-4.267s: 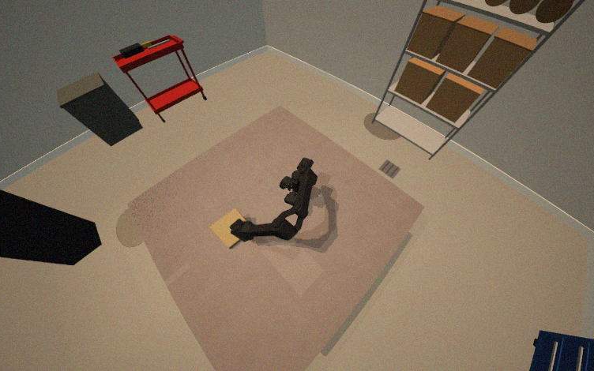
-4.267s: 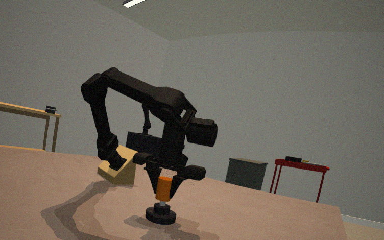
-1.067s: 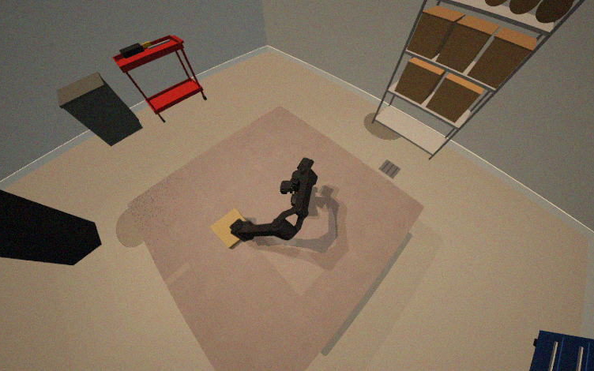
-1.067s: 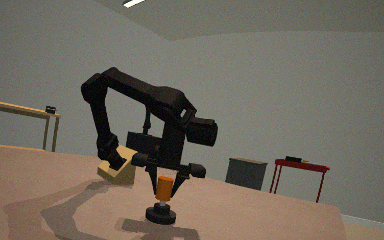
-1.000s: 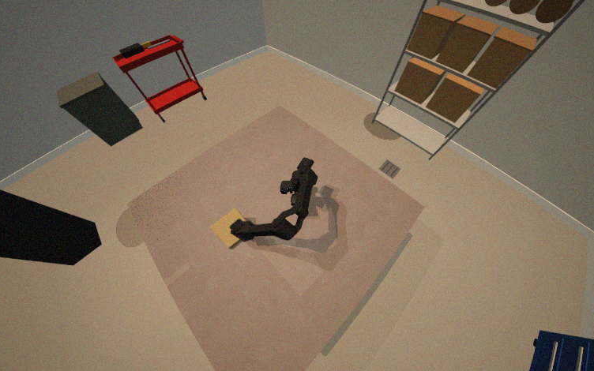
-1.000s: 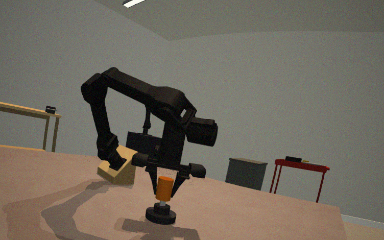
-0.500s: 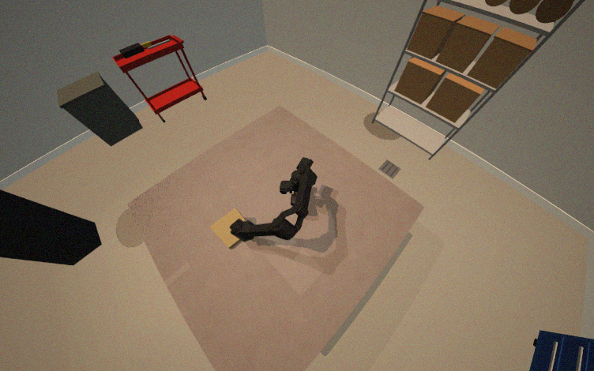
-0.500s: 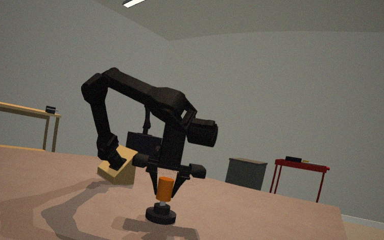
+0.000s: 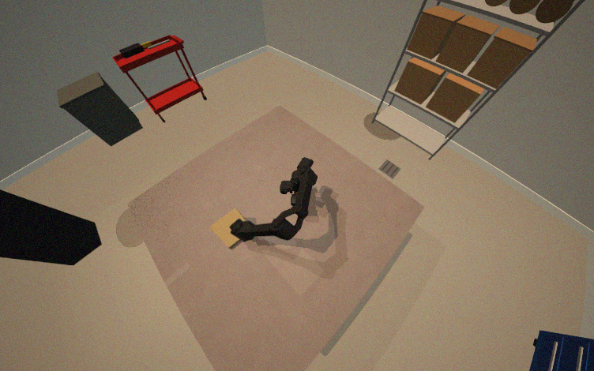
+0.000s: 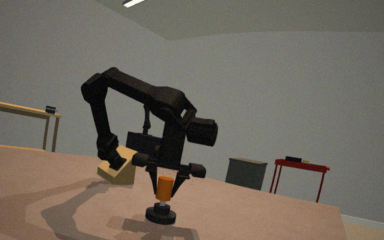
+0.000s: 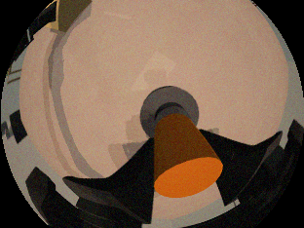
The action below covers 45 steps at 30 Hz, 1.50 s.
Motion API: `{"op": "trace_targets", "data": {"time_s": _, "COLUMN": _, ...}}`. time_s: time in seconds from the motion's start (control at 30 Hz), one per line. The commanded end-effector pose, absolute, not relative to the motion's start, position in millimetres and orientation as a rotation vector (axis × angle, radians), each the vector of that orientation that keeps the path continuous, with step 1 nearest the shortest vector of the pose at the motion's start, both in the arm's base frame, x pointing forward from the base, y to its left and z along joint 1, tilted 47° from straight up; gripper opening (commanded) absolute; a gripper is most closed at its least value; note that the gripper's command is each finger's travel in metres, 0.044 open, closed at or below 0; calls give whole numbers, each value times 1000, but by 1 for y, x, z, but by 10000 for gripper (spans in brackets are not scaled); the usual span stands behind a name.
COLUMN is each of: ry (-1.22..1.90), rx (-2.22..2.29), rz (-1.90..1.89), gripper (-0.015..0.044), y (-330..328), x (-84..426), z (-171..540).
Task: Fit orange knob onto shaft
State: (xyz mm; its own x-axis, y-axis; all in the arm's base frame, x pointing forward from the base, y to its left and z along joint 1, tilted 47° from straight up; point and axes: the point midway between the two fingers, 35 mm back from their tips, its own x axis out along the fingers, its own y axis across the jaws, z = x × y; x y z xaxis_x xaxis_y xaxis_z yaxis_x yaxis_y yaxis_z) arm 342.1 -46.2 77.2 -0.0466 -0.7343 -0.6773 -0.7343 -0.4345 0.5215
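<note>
The orange knob [image 10: 164, 189] [image 11: 187, 176] is upright between the fingers of my gripper [image 10: 164, 195], which is shut on it. The silver shaft [image 10: 162, 203] shows as a short length between the knob's underside and the dark round pedestal [image 10: 160, 219] [image 11: 147, 114]. The knob is right above the shaft, over the pedestal's raised middle, and its bottom is clear of the pedestal. Its hole and the flat sides are hidden, so I cannot tell whether they line up. In the top view the arm hides the knob and the pedestal.
A yellow wedge-shaped block [image 9: 225, 229] [image 10: 124, 176] [image 11: 72, 14] stands by the arm's base on the pinkish table top [image 9: 207, 285] [image 10: 247, 214]. A red cart [image 9: 177, 96] [image 10: 302, 166], a grey cabinet [image 9: 101, 114] [image 10: 245, 174] and a shelf rack [image 9: 410, 131] stand beyond the table.
</note>
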Motion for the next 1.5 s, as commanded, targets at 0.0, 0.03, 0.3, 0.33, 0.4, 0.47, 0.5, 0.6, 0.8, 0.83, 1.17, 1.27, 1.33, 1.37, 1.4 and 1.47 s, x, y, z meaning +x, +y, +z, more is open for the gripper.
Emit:
{"op": "trace_targets", "data": {"time_s": 0.0, "ry": 1662, "rx": -2175, "rz": 1537, "gripper": 0, "y": -45, "x": 345, "z": 79}}
{"op": "trace_targets", "data": {"time_s": 0.03, "ry": 1662, "rx": -2175, "rz": 1537, "gripper": 0, "y": -45, "x": 345, "z": 78}}
{"op": "trace_targets", "data": {"time_s": 0.3, "ry": 1662, "rx": -2175, "rz": 1537, "gripper": 0, "y": -45, "x": 344, "z": 76}}
{"op": "trace_targets", "data": {"time_s": 0.33, "ry": 1662, "rx": -2175, "rz": 1537, "gripper": 0, "y": -45, "x": 344, "z": 76}}
{"op": "trace_targets", "data": {"time_s": 0.4, "ry": 1662, "rx": -2175, "rz": 1537, "gripper": 0, "y": -45, "x": 343, "z": 76}}
{"op": "trace_targets", "data": {"time_s": 0.47, "ry": 1662, "rx": -2175, "rz": 1537, "gripper": 0, "y": -45, "x": 342, "z": 75}}
{"op": "trace_targets", "data": {"time_s": 0.5, "ry": 1662, "rx": -2175, "rz": 1537, "gripper": 0, "y": -45, "x": 342, "z": 75}}
{"op": "trace_targets", "data": {"time_s": 0.6, "ry": 1662, "rx": -2175, "rz": 1537, "gripper": 0, "y": -45, "x": 341, "z": 76}}
{"op": "trace_targets", "data": {"time_s": 0.8, "ry": 1662, "rx": -2175, "rz": 1537, "gripper": 0, "y": -44, "x": 342, "z": 78}}
{"op": "trace_targets", "data": {"time_s": 0.83, "ry": 1662, "rx": -2175, "rz": 1537, "gripper": 0, "y": -44, "x": 342, "z": 79}}
{"op": "trace_targets", "data": {"time_s": 1.17, "ry": 1662, "rx": -2175, "rz": 1537, "gripper": 0, "y": -45, "x": 345, "z": 78}}
{"op": "trace_targets", "data": {"time_s": 1.27, "ry": 1662, "rx": -2175, "rz": 1537, "gripper": 0, "y": -45, "x": 345, "z": 77}}
{"op": "trace_targets", "data": {"time_s": 1.33, "ry": 1662, "rx": -2175, "rz": 1537, "gripper": 0, "y": -45, "x": 345, "z": 77}}
{"op": "trace_targets", "data": {"time_s": 1.37, "ry": 1662, "rx": -2175, "rz": 1537, "gripper": 0, "y": -45, "x": 344, "z": 76}}
{"op": "trace_targets", "data": {"time_s": 1.4, "ry": 1662, "rx": -2175, "rz": 1537, "gripper": 0, "y": -45, "x": 344, "z": 76}}
{"op": "trace_targets", "data": {"time_s": 1.47, "ry": 1662, "rx": -2175, "rz": 1537, "gripper": 0, "y": -45, "x": 344, "z": 76}}
